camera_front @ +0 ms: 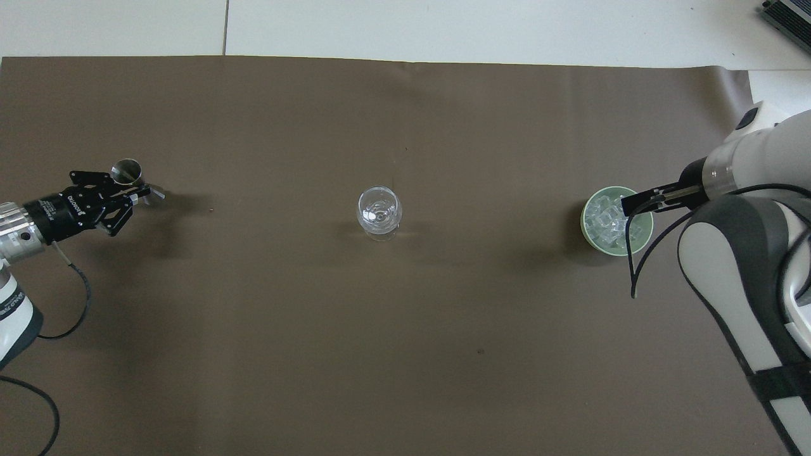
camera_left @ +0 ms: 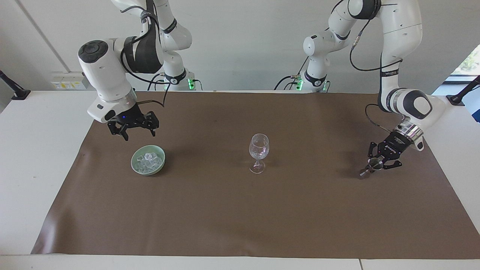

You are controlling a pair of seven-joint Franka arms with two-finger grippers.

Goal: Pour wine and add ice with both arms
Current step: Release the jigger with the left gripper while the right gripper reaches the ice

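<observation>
A clear stemmed glass [camera_left: 258, 152] [camera_front: 379, 212] stands upright mid-mat. Toward the right arm's end sits a pale green bowl [camera_left: 134, 165] [camera_front: 646, 235] filled with ice [camera_left: 149, 160] [camera_front: 605, 221]. My right gripper [camera_left: 139, 135] [camera_front: 633, 204] hangs open well above the bowl, holding nothing. At the left arm's end, my left gripper [camera_left: 376, 165] [camera_front: 136, 190] is shut on a small tilted metal jigger [camera_left: 364, 171] [camera_front: 127, 171], low over the mat. The wine is hidden or out of view.
A brown mat [camera_left: 240, 210] covers most of the white table. A black cable [camera_front: 652, 253] loops down from the right wrist beside the bowl. A grey device [camera_front: 789, 16] sits at the table's corner farthest from the robots.
</observation>
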